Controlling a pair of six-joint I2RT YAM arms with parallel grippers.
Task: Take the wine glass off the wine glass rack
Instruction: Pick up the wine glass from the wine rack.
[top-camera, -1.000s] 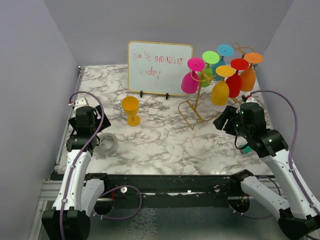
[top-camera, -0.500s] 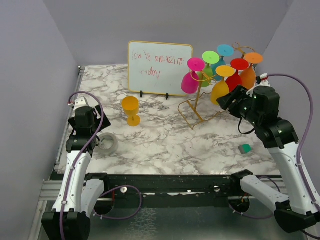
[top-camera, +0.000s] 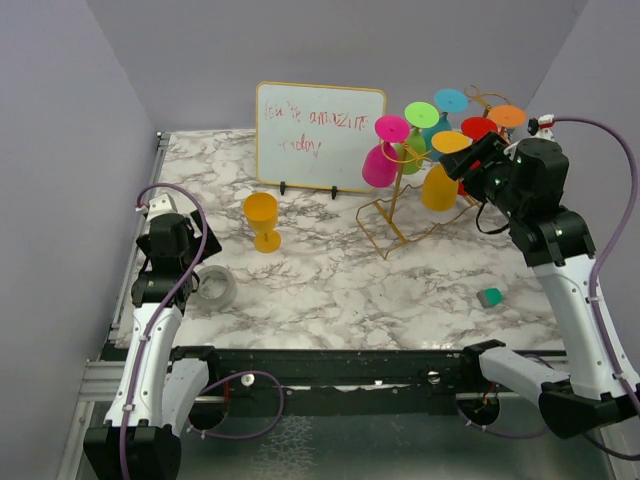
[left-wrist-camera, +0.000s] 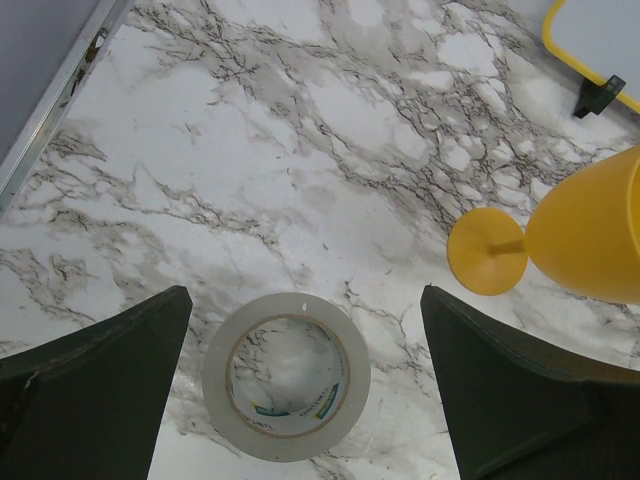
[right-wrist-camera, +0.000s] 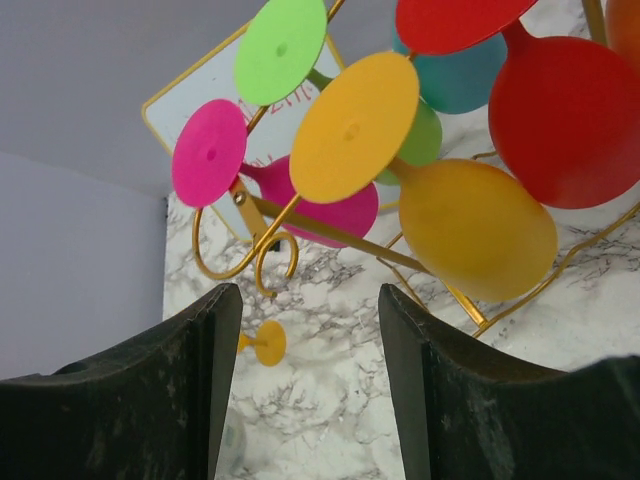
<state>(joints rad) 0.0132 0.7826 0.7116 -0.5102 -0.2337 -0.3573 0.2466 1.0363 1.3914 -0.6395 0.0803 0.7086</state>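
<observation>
The gripper's (right-wrist-camera: 305, 300) two dark fingers (right-wrist-camera: 150, 400) stand apart with nothing between them, pointing up at the gold wire rack (right-wrist-camera: 330, 232) with its curled ends. Glasses hang upside down from its rails: an amber glass (right-wrist-camera: 475, 240) closest, just above the right finger, a red glass (right-wrist-camera: 570, 120) beside it, a teal glass (right-wrist-camera: 460, 80) and a green glass (right-wrist-camera: 280, 50) behind, and a pink glass (right-wrist-camera: 208, 152) to the left. A board (right-wrist-camera: 195, 88) stands beyond the rack, and far off between the fingers a yellow glass (right-wrist-camera: 262, 343) sits on the marble table (right-wrist-camera: 320, 400).
</observation>
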